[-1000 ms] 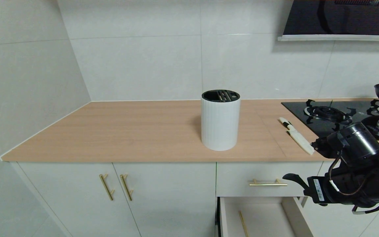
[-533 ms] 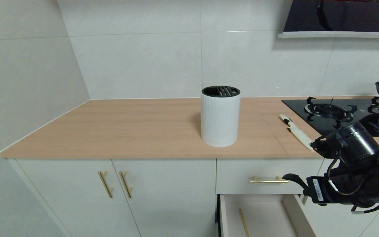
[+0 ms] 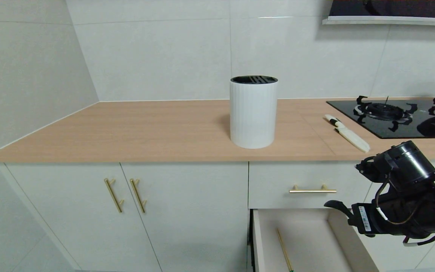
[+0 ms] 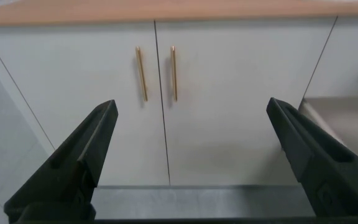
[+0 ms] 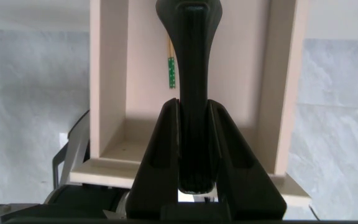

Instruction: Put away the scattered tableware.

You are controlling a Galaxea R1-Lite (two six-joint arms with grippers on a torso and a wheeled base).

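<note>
Right gripper (image 5: 193,124) is clamped on a black utensil (image 5: 191,56) poised over the open drawer (image 3: 338,234), its long axis in line with the drawer's sides. Left gripper (image 4: 191,112) is wide open and empty. A knife (image 3: 347,138) lies on the counter (image 3: 145,132), nearer the right arm.

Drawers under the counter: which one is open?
The lower drawer: pulled out, a thin yellow stick lying inside, the right gripper above it shut on a black utensil. The upper drawer, with the horizontal gold handle, is shut.
</note>
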